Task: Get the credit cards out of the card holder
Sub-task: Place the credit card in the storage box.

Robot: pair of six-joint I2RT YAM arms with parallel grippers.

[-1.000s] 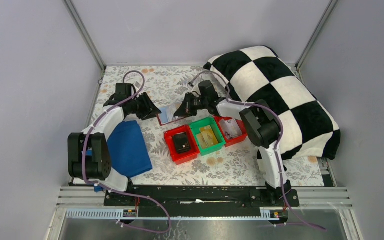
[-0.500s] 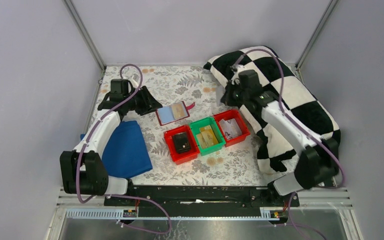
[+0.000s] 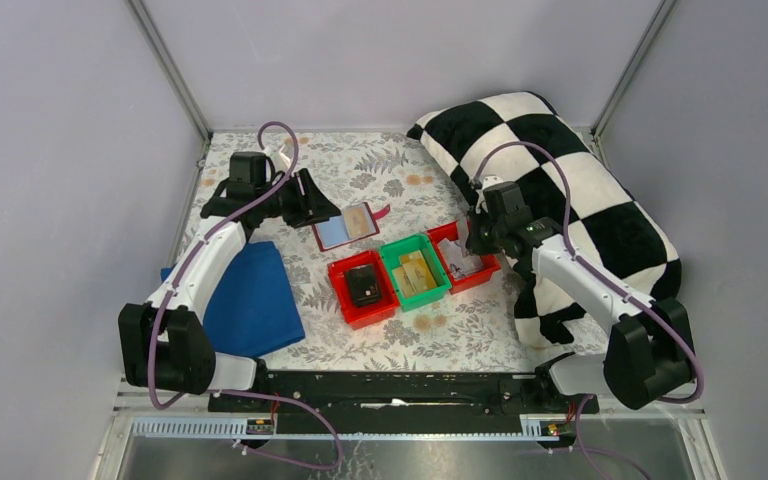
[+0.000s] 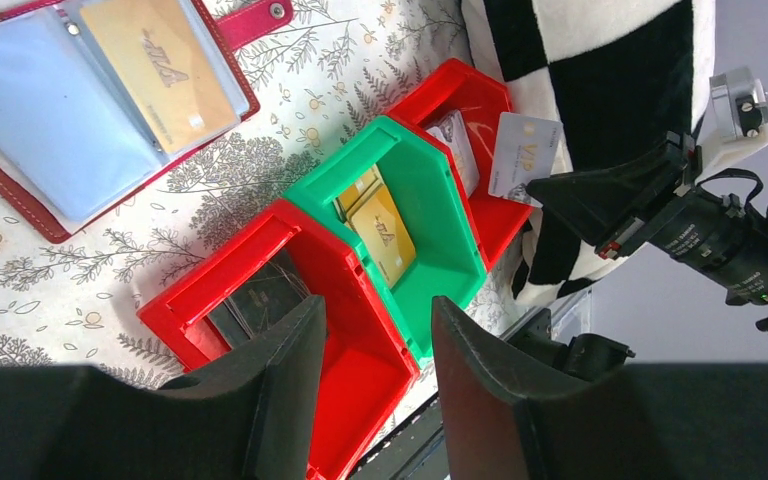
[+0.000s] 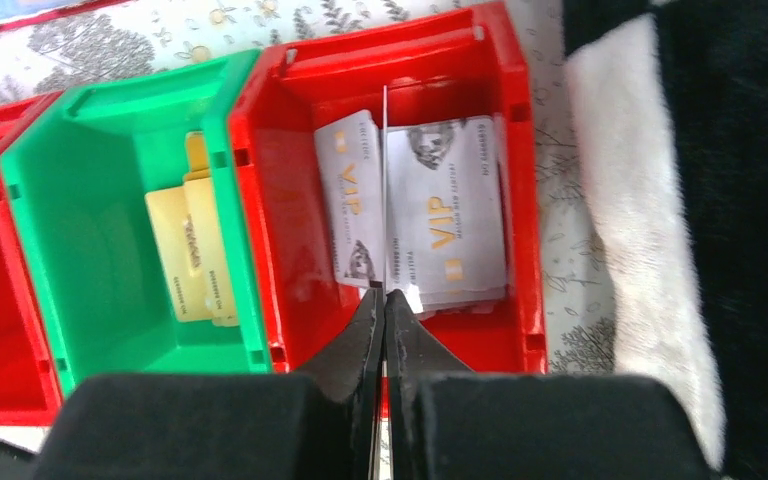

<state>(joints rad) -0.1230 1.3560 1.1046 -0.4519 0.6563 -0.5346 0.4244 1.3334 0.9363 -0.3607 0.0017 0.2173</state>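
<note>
Done: credit card [image 4: 523, 155] clenched in right fingers [image 5: 368, 322] over red bin [image 5: 400, 55].
Remaining: gold card [image 4: 160, 70] lodged in card holder [image 4: 50, 110].
Left fingers [image 4: 300, 335]: parted, empty.

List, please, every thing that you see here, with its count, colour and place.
card holder: one, dark red, open, behind the bins
gold card: one, in the holder
red bins: two, flanking the green one
green bin: one, middle
black cards: a few, left red bin
gold cards: two or more, green bin
silver cards: several, right red bin
blue cloth: one, left
checkered cushion: one, black-white, right
left gripper: open, beside the holder
right gripper: shut on one silver card, over that bin
</note>
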